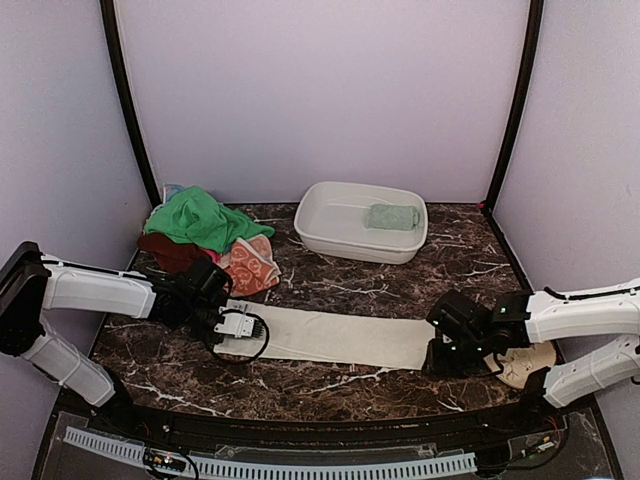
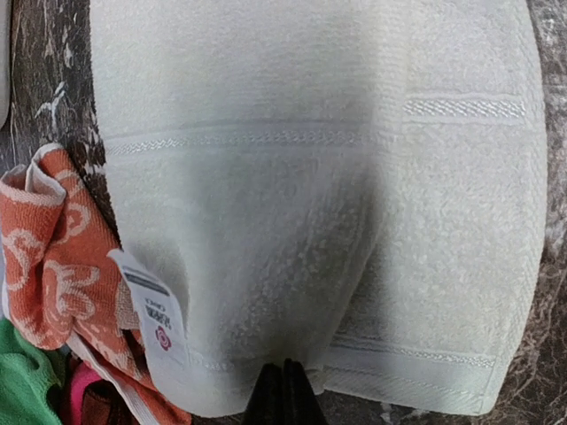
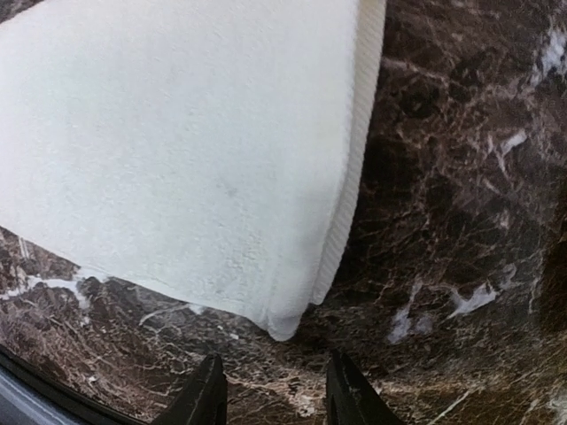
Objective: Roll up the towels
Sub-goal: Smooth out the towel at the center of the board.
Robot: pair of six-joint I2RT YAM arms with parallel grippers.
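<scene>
Top external: cream towel [image 1: 330,337] flat at table centre, stretched 9-to-3 o'clock, likely spread for rolling. Left gripper [image 1: 238,325] at its 9 o'clock end, fingers clenched, apparently pinching hem to start roll. Right gripper [image 3: 275,365] at 3 o'clock corner, fingers closing, nothing between yet. Green towel [image 1: 195,220] and orange towel [image 1: 252,262] heaped at 10 o'clock, unrolled. Sage towel [image 1: 392,216] looks rolled, in basin [image 1: 320,225] at 1 o'clock.

- Bare desk [image 1: 330,390] runs along the near side of the flat cream towel [image 1: 330,337], free for a pass.
- A narrower bare strip separates it from the white basin [image 1: 330,238] behind.
- The green towel [image 1: 195,220] and orange towel [image 1: 250,265] crowd its left end.
- A plate [image 1: 527,365] lies near its right end.
</scene>
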